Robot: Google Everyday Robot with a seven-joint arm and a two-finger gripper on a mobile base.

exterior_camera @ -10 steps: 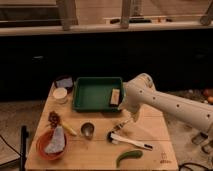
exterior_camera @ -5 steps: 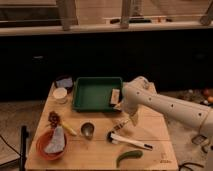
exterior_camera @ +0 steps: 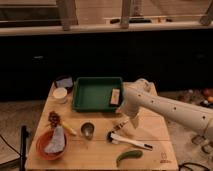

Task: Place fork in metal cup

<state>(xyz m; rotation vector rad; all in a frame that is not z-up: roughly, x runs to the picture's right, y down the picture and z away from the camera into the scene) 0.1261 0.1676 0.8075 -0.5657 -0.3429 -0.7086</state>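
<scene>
From where I stand, the metal cup [exterior_camera: 87, 130] sits upright on the wooden table [exterior_camera: 75, 155], and just right of it the gripper [exterior_camera: 125, 117] hangs low, open over the fork [exterior_camera: 119, 126], above the white-handled brush [exterior_camera: 129, 142].

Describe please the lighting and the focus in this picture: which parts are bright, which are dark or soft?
Camera view: warm light on the table; dark behind it; all edges soft; metal cup has a dark inside; gripper low beside it, blurred into a pale fork.

Wooden table [exterior_camera: 95, 155] (steel metal cup [exterior_camera: 87, 130])
</scene>
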